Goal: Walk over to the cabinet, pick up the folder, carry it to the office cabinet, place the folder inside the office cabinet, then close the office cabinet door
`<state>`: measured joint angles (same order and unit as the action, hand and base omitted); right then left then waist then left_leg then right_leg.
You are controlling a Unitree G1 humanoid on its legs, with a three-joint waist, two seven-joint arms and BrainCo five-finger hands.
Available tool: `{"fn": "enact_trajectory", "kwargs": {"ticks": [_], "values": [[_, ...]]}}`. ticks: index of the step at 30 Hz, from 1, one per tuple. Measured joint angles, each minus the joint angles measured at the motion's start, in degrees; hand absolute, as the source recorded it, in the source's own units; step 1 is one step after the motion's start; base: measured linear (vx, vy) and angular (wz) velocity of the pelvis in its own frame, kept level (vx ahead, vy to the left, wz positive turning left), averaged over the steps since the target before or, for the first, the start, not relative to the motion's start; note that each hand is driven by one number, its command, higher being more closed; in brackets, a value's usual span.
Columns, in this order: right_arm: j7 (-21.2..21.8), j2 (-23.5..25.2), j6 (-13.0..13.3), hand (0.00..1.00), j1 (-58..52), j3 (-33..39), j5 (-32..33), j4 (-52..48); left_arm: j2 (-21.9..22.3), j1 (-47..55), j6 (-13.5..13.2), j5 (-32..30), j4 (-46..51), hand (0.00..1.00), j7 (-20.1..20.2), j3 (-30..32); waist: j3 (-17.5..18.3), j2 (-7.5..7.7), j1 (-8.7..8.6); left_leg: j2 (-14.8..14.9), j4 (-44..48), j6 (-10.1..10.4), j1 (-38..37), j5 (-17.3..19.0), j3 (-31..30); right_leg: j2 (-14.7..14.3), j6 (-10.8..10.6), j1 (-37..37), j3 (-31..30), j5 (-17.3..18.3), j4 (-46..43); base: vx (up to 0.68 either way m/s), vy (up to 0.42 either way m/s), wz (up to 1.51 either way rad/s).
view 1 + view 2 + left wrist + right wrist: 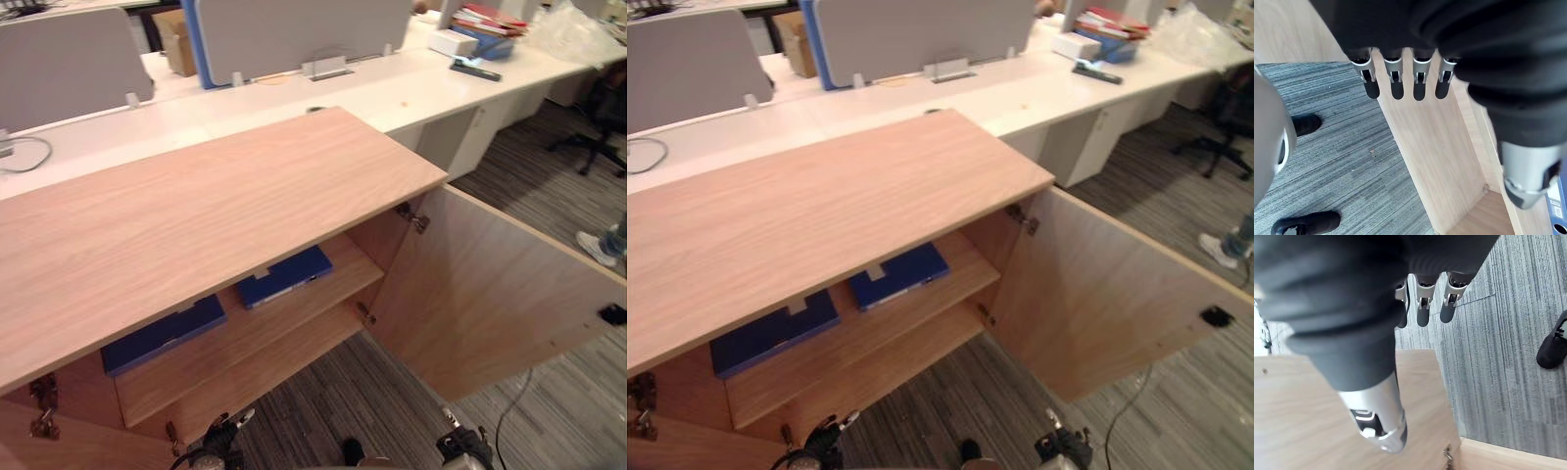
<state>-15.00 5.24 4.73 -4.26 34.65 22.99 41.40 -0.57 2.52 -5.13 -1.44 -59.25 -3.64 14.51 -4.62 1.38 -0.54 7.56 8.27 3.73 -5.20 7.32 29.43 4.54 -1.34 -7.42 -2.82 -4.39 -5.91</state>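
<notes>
Blue folders, 2 of them, lie flat on the upper shelf (257,331) inside the office cabinet (196,211), partly hidden under its overhanging wooden top: the right folder (284,276) sits near the middle of the shelf and the left folder (162,335) further to the robot's left, with a bare strip of shelf between them. The right door (490,294) stands swung wide open over the grey striped carpet (323,401), and a panel at the lower left corner, by a metal hinge (43,406), is probably the left door, also open, though too little of it shows to be sure. The left hand (223,438) hangs low in front of the cabinet; in its wrist view its fingers (1396,81) are straight and spread, gripping nothing, above a wooden edge and the carpet. The right hand (462,446) hangs low near the open right door, and its fingers (1422,308) are likewise straight and empty, the thumb apart from them. Behind the cabinet runs a long white counter (411,93) with grey partition screens (294,34), a cardboard box (176,41) and a stack of red and blue items (490,24). A person's shoe (596,247) shows at the right edge, in front of a black office chair (602,127)
</notes>
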Motion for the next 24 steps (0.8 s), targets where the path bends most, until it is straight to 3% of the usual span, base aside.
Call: {"fn": "enact_trajectory", "kwargs": {"ticks": [1, 2, 3, 6, 7, 9, 10, 11, 13, 14, 16, 18, 20, 24], "values": [[-0.96, 0.0, 0.19, 0.0, -0.03, 0.06, 0.73, -1.71, 0.36, 0.07, -0.08, -0.01, 0.48, 0.0, -0.11, 0.08, -0.63, -0.67, 0.04, 0.84, 0.44, -0.09, -0.33, 0.06, 2.37, 1.87, 2.42, -1.38, 8.28, 3.55, -3.56, -0.07, -0.025, -0.73], [-2.12, 0.0, 0.87, 0.0, -0.18, -0.01, 0.73, -3.41, 0.64, 0.0, -0.07, -0.03, 0.43, 0.0, -0.3, -0.01, -1.09, -1.06, -0.2, 2.21, 1.22, 0.01, -0.58, 0.09, 3.48, 4.77, 2.43, -2.36, 15.64, 5.31, -9.37, -0.05, -0.029, -0.64], [-2.65, -0.01, 1.26, 0.0, -0.45, 0.0, 0.73, -3.94, 0.71, 0.03, -0.07, -0.03, 0.44, 0.0, -0.38, -0.04, -1.45, -1.64, -0.3, 3.01, 1.51, 0.21, -0.79, 0.07, 4.02, 6.1, 2.51, -2.75, 18.03, 5.81, -12.39, -0.04, -0.068, -0.48], [-4.53, -0.04, 2.13, 0.0, -2.3, 0.05, 0.85, -7.67, 0.69, 0.77, -0.09, -0.01, 1.24, 0.0, -0.42, -0.58, -1.42, -1.68, -0.37, 7.25, 4.17, 2.47, -1.23, 0.09, 5.68, 14.67, 3.37, -3.83, 23.63, 5.61, -26.26, 0.01, -0.24, -0.38], [-5.24, -0.2, 2.7, 0.0, -2.36, 0.19, 0.88, -8.84, 0.36, 1.07, -0.11, -0.02, 1.93, 0.0, -0.48, -0.72, -0.98, -0.79, -0.48, 8.16, 6.12, 3.9, -1.07, 0.76, 5.96, 17.17, 3.11, -3.83, 24.03, 2.92, -27.76, 0.08, -0.38, -0.55], [-5.46, -1.86, 3.03, 0.0, -1.87, 0.12, 0.84, -9.79, 0.81, 1.45, 0.41, -0.2, 0.72, 0.0, -0.47, -0.44, -0.08, -2.42, -0.57, 8.7, 3.53, 3.18, -1.07, 0.41, 4.49, 15.16, 3.53, -4.81, 27.94, 3.3, -28.2, 0.05, -0.291, -0.62], [-5.5, -2.87, 3.37, 0.0, -1.5, 0.35, 0.77, -10.18, 1.02, 1.64, 0.42, -0.22, 0.05, 0.0, -0.49, -0.64, 0.16, -2.87, -0.78, 7.01, 0.19, 3.0, -1.84, 0.1, 3.01, 14.21, 3.53, -4.91, 28.72, 3.3, -27.03, -0.03, -0.066, -0.91], [-5.48, -3.79, 3.37, 0.0, -0.36, 0.96, 0.61, -10.71, 0.85, 2.33, 0.42, -0.21, -0.07, 0.0, -0.53, -0.53, 0.41, -3.2, -0.72, 6.01, -3.93, 2.84, -3.03, -2.55, 1.97, 11.91, 3.4, -4.87, 29.64, 3.45, -23.68, -0.04, -0.041, -0.93], [-5.46, -3.75, 3.42, 0.0, 0.26, 2.43, 0.57, -11.74, 0.41, 2.1, 0.59, -0.18, -0.67, 0.0, -0.62, -0.34, 0.65, -3.03, -0.94, 6.31, -4.27, 4.94, -2.97, -3.59, 3.99, 10.64, 1.7, -4.83, 30.33, 4.9, -20.86, 0.0, -0.094, -0.74], [-5.47, -3.83, 3.42, 0.0, 0.35, 2.55, 0.56, -12.78, 0.08, 2.18, 0.57, -0.07, -0.84, 0.0, -1.12, 0.27, 0.32, -2.23, -0.87, 5.9, -4.26, 5.41, -2.94, -3.79, 5.82, 10.01, 0.48, -4.48, 30.78, 5.77, -17.6, -0.01, -0.177, -0.83], [-5.48, -3.82, 3.35, 0.0, 0.51, 2.51, 0.57, -12.98, -0.05, 2.61, 1.05, 0.95, -1.18, 0.0, -1.97, 2.23, 0.09, -2.11, -0.74, 5.79, -4.21, 5.64, -3.05, -3.93, 8.53, 7.52, -0.63, -2.33, 30.53, 5.4, -9.3, -0.05, -0.131, -0.71], [-5.47, -3.75, 3.25, 0.0, 0.13, 2.57, 0.56, -12.83, 0.34, 3.07, 1.08, 1.52, -0.97, 0.0, -2.77, 2.81, 0.1, -2.77, -0.88, 6.63, -4.24, 5.37, -3.39, -4.25, 8.83, 4.91, -0.4, -0.5, 29.9, 3.07, -4.51, -0.06, -0.052, -0.28], [-5.35, -3.96, 3.15, 0.0, 0.3, 2.54, 0.43, -12.75, 0.63, 3.52, 0.89, 2.29, -0.73, 0.0, -3.12, 3.36, 0.8, -2.44, -0.59, 7.29, -4.78, 5.34, -3.88, -4.35, 8.75, 2.69, -0.53, 1.1, 29.39, 1.58, -0.18, -0.06, -0.065, -0.19], [-4.7, -5.93, 2.87, 0.0, 1.6, 2.86, -1.58, -12.39, 0.29, 3.71, 0.9, 4.12, -0.51, 0.0, -3.28, 2.54, 1.08, -2.4, -0.45, 6.6, -5.46, 4.97, -2.22, -4.35, 7.05, 1.95, -0.5, 1.49, 29.66, -0.88, 4.04, -0.06, -0.026, 0.05]]}}
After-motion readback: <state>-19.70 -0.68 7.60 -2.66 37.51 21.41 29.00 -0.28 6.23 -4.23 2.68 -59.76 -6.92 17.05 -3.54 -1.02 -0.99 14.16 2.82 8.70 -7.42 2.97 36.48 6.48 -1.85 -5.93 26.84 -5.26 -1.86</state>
